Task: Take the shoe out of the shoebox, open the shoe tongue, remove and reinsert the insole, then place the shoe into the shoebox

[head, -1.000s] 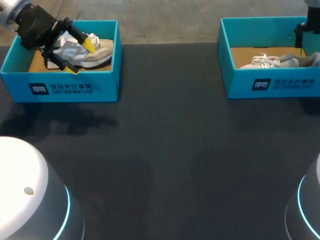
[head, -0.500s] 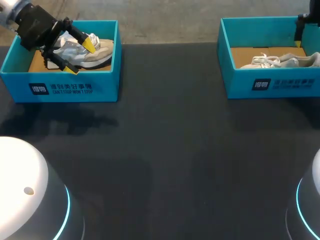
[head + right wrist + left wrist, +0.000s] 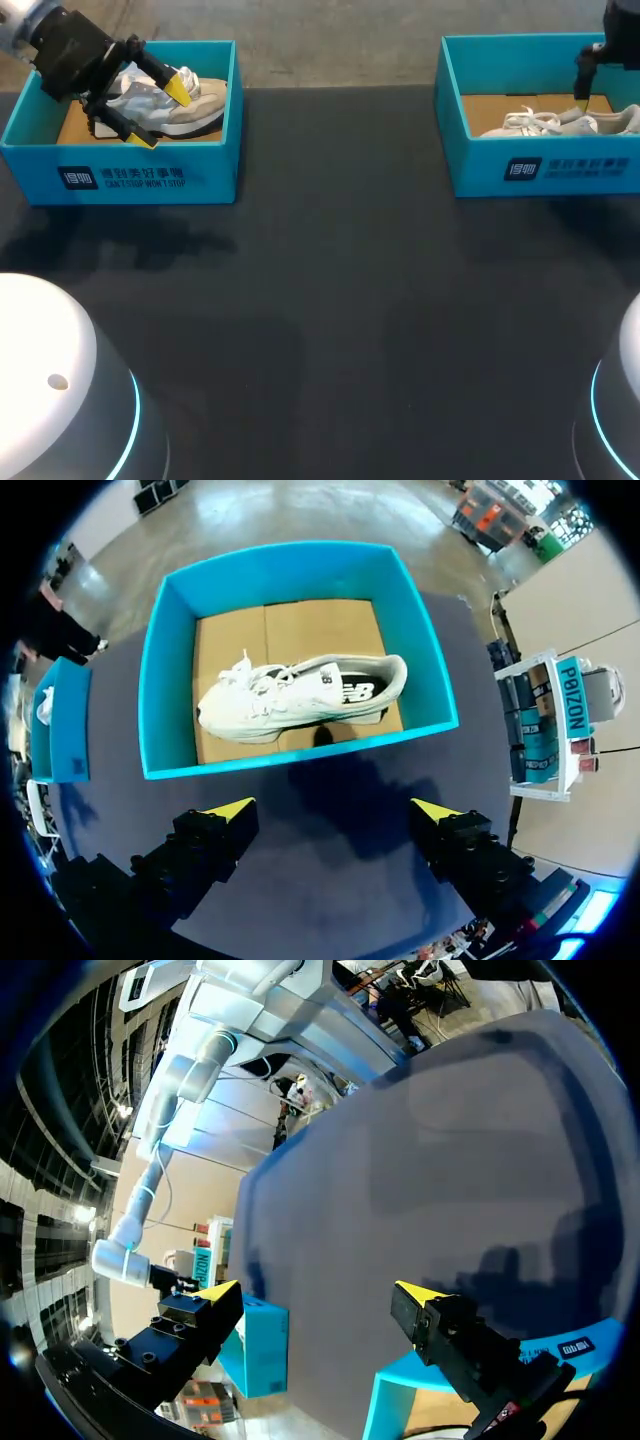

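While in shoebox [image 3: 165, 680], shoe [image 3: 300, 695] beneath hand [image 3: 335, 807].

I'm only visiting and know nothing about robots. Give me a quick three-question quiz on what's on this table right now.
1. True or false: the left shoebox and the right shoebox each hold one shoe.
2. The right gripper is: A) shut on a shoe; B) open, above the right shoebox; C) pulling a lace.
3. Fill in: the shoe in the right shoebox is ___ in colour.
Key: 1 true; 2 B; 3 white.
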`<state>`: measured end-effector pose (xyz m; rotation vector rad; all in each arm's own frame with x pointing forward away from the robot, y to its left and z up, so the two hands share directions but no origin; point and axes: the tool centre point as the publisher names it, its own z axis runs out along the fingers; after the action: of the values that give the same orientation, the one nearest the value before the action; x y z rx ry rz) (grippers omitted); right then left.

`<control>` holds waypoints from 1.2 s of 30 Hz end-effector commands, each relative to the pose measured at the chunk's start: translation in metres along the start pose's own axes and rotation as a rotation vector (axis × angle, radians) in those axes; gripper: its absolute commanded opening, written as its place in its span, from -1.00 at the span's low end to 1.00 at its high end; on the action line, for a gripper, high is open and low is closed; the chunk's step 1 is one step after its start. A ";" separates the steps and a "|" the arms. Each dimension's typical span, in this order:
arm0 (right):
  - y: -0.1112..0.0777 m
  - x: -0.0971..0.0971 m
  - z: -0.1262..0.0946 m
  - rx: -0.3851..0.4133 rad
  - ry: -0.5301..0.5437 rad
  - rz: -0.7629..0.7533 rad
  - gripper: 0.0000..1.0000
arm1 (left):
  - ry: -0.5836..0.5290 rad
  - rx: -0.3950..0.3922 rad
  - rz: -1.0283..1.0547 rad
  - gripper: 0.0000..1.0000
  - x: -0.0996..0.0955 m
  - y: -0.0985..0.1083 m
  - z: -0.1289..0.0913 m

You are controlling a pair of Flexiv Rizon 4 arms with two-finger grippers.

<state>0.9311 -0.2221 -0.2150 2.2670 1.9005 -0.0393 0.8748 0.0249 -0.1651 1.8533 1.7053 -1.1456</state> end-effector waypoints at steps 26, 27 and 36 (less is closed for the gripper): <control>-0.006 -0.002 -0.002 -0.057 0.002 0.001 1.00 | 0.103 -0.136 0.058 1.00 0.001 0.017 -0.007; -0.006 -0.002 -0.002 -0.057 0.002 0.001 1.00 | 0.108 -0.146 0.064 1.00 0.001 0.020 -0.010; -0.006 -0.002 -0.002 -0.057 0.002 0.001 1.00 | 0.333 -0.316 0.164 1.00 0.023 0.060 -0.052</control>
<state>0.9247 -0.2233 -0.2137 2.2312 1.8792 0.0154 0.9441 0.0608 -0.1704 1.9841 1.7079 -0.5693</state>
